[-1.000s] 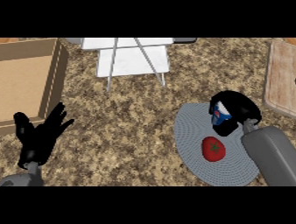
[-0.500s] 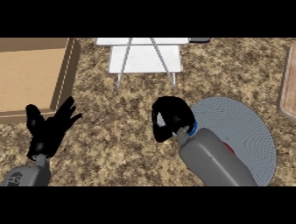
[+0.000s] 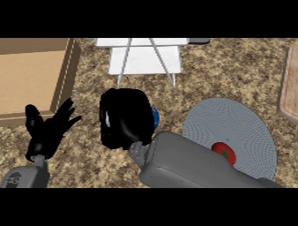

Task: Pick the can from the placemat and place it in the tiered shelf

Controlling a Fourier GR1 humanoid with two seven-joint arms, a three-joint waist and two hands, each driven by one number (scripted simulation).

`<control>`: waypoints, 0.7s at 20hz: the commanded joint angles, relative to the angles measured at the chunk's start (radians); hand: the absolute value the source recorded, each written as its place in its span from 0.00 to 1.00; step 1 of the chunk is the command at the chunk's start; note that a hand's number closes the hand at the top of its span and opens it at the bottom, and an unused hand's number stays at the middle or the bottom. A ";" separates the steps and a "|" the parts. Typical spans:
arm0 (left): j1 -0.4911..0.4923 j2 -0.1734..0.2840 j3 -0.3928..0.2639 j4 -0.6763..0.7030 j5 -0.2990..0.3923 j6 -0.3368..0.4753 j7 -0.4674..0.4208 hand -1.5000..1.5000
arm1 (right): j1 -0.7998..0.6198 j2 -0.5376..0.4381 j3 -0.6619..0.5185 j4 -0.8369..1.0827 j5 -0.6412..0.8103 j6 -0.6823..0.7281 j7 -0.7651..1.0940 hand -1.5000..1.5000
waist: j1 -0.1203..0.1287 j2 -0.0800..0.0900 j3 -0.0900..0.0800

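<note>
1. My left hand [image 3: 47,130] rests open at the lower left, fingers up, just below the wooden tray [image 3: 21,84]; it has barely shifted.
2. My right hand [image 3: 125,117] is curled round the can [image 3: 154,115], of which only a blue sliver shows. A second ago this hand was over the placemat; now it has swung left, just below the tiered shelf [image 3: 145,57], so I judge the carry still under way.
3. The placemat [image 3: 233,128] lies to the right, now holding only the tomato [image 3: 225,150].
</note>
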State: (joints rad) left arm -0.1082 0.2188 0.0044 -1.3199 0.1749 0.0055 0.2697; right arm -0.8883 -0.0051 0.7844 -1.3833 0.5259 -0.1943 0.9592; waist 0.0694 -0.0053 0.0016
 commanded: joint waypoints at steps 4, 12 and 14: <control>0.041 0.005 0.014 0.017 -0.004 0.011 0.008 0.50 | -0.358 0.005 -0.050 -0.100 0.040 -0.016 0.363 1.00 | -0.035 -0.010 -0.004; 0.093 -0.013 -0.001 0.002 -0.025 0.014 -0.025 0.50 | -0.602 0.005 -0.248 0.055 0.017 0.056 0.386 1.00 | -0.048 -0.003 -0.004; 0.055 0.011 0.026 -0.027 0.004 0.004 0.019 0.50 | -0.596 0.005 -0.292 0.098 0.021 0.048 0.355 1.00 | -0.054 0.000 -0.003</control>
State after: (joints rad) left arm -0.0611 0.2299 0.0327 -1.3462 0.1769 0.0109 0.2588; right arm -1.3935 -0.0117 0.5816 -1.3469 0.5539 -0.1797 1.1577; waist 0.0215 -0.0108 0.0020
